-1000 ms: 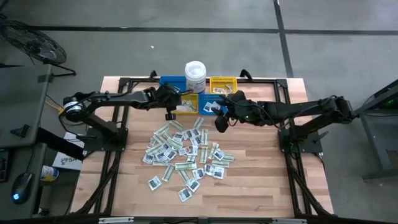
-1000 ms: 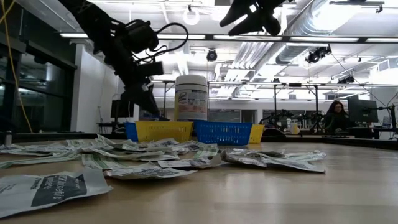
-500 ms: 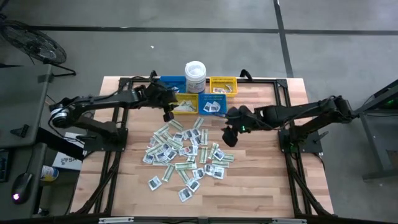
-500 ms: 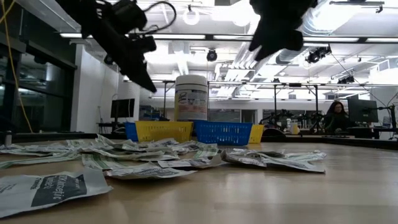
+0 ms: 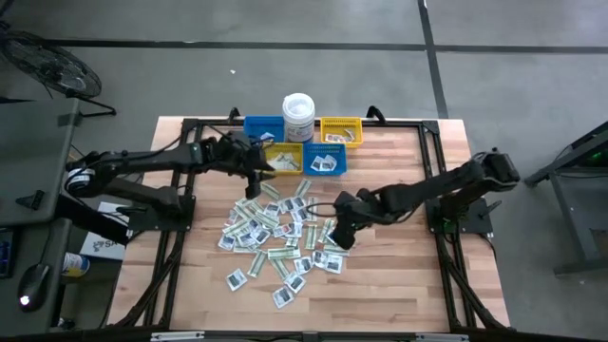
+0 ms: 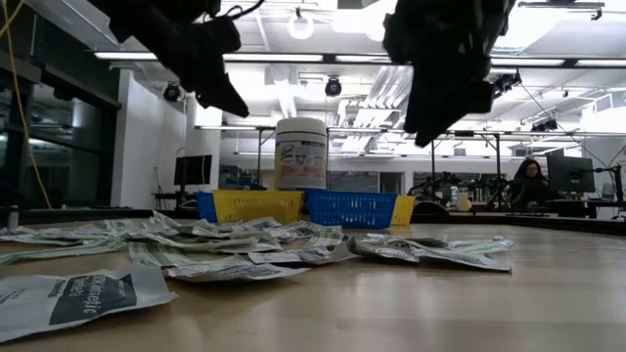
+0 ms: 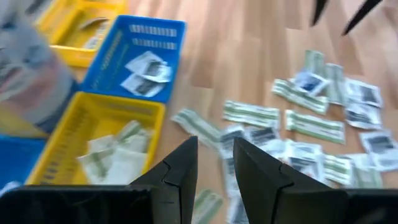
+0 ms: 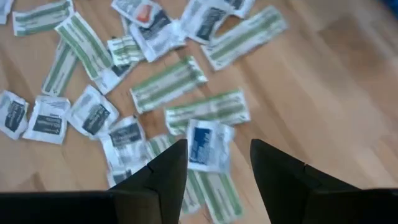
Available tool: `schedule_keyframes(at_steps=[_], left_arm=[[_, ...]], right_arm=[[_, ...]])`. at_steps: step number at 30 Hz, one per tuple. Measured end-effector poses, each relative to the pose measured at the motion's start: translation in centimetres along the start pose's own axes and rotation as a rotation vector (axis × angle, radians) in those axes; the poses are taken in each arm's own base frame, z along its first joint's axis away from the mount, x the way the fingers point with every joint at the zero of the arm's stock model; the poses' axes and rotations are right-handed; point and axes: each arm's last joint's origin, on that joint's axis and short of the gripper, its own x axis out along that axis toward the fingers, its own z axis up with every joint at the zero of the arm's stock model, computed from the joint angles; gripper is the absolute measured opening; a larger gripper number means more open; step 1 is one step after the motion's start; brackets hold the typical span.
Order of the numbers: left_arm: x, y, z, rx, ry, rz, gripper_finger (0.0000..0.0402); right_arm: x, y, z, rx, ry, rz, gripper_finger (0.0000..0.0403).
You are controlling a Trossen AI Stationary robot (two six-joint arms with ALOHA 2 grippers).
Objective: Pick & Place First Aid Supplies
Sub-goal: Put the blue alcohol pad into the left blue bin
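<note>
So the scattered heap of small flat paper packets, white squares with dark print and pale green-and-white strips, sits mid-table on the wooden tabletop. Right gripper hangs over the heap's right edge, fingers apart, nothing between them. Left gripper is just above the heap's far end beside the yellow plastic bin, fingers slightly parted and empty. A few packets already lie in that bin and the blue one next to it
</note>
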Motion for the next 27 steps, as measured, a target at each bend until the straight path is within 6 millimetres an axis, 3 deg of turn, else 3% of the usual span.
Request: schedule_keyframes(at_steps=[5,14,27], left_arm=[[0.2,-1.7,-0.1,0.008,0.026,-0.044,0.0103],[0.2,-3.4,-1.2,0.005,0.141,-0.070,0.0103],[0.1,-4.3,-1.6,0.018,0.186,-0.048,0.0103]], right_arm=[[2.9,0.9,-0.8,-0.079,0.042,-0.010,0.0169],[6.7,0.6,-2.0,-0.128,0.130,-0.099,0.0169],[7.9,0.0,-1.8,-0.179,0.103,-0.172,0.0152]])
